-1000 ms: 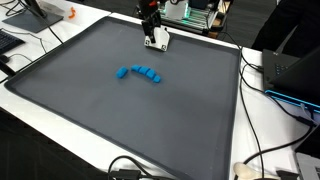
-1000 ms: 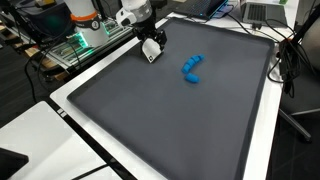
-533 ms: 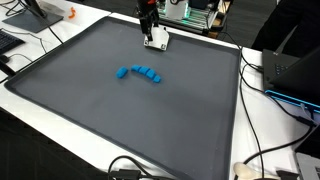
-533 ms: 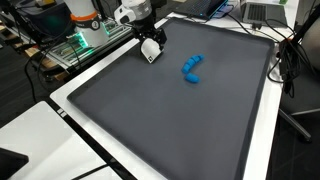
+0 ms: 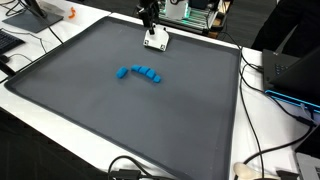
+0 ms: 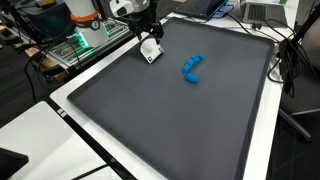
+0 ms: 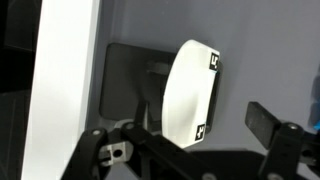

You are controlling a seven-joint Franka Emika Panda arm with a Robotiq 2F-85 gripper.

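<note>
A white rounded block (image 7: 188, 92) with small black corner markers lies on the dark grey mat (image 5: 100, 110) near its far edge, seen in both exterior views (image 5: 156, 40) (image 6: 150, 50). My gripper (image 5: 148, 24) (image 6: 146, 33) hangs just above it, open, with nothing between its fingers. In the wrist view the gripper (image 7: 185, 135) straddles the block from above, and one dark finger (image 7: 268, 122) shows at the right. A curved row of blue blocks (image 5: 139, 72) (image 6: 191, 68) lies apart from it, near the mat's middle.
A white table rim (image 5: 255, 110) surrounds the mat. Cables (image 5: 270, 150) trail along one side. Electronics with green lights (image 6: 75, 45) stand behind the arm, an orange object (image 5: 71, 14) sits at a far corner, and a laptop (image 6: 262, 12) lies beyond the mat.
The jaws have spread wider and the gripper has risen a little off the white block, which stays where it lay. The blue blocks have not moved.
</note>
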